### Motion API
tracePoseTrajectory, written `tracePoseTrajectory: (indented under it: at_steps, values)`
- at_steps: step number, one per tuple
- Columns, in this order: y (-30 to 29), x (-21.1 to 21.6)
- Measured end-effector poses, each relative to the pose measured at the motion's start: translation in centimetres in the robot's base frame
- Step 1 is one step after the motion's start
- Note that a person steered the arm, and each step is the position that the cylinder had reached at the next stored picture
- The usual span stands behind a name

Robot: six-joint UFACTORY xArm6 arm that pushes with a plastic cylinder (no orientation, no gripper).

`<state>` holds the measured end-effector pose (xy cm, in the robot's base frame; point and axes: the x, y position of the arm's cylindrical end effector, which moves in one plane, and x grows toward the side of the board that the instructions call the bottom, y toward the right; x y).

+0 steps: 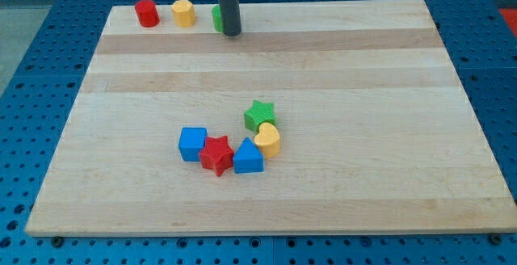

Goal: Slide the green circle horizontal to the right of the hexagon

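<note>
The green circle (pixel 216 18) stands near the view's top edge of the board, mostly hidden behind my rod. The yellow hexagon (pixel 183 13) sits just to its left, and a red circle (pixel 146 13) is further left. The three stand in a row. My tip (pixel 232 32) rests on the board touching the green circle's right side.
A cluster lies at the board's middle: a blue cube (pixel 192 144), a red star (pixel 216 154), a blue triangle (pixel 248 157), a yellow heart (pixel 268 140) and a green star (pixel 259 115). The wooden board (pixel 363 95) lies on a blue perforated table.
</note>
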<state>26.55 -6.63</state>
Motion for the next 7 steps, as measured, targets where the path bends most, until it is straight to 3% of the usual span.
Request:
tracePoseTrajectory:
  at_steps: [4, 5, 7]
  values:
    - [0.0, -0.8]
    - [-0.1, 1.9]
    - [-1.7, 11.9]
